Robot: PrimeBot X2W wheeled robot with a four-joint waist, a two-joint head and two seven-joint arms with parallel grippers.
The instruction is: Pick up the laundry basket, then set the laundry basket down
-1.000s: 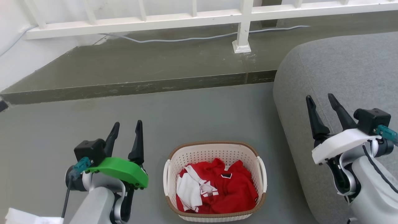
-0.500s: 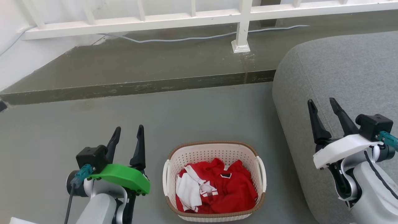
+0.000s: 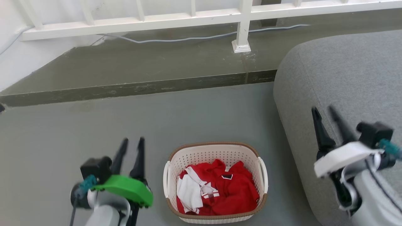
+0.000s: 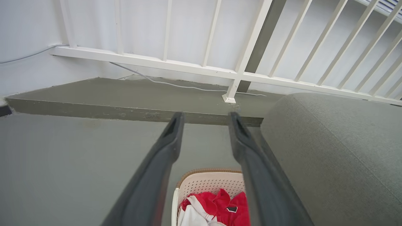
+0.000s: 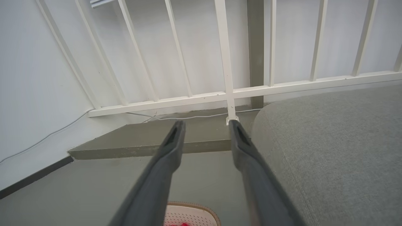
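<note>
Clothes [image 3: 230, 193], red and white, lie heaped in the laundry basket [image 3: 216, 154], which stands on the grey floor [image 3: 188, 119] at six o'clock in the head view. At its nine o'clock the left gripper [image 3: 133, 139] hangs clear of it, fingers parted and empty. Toward two o'clock, over the grey sofa [image 3: 345, 72], the right gripper [image 3: 322, 108] is likewise spread, holding nothing.

A white railing [image 3: 201, 14] is fixed along a raised concrete step [image 3: 141, 69]. A pale cable [image 3: 176, 40] is laid at its foot. A grey upholstered sofa [image 3: 345, 72] is set on the grey floor [image 3: 188, 116] at the right.
</note>
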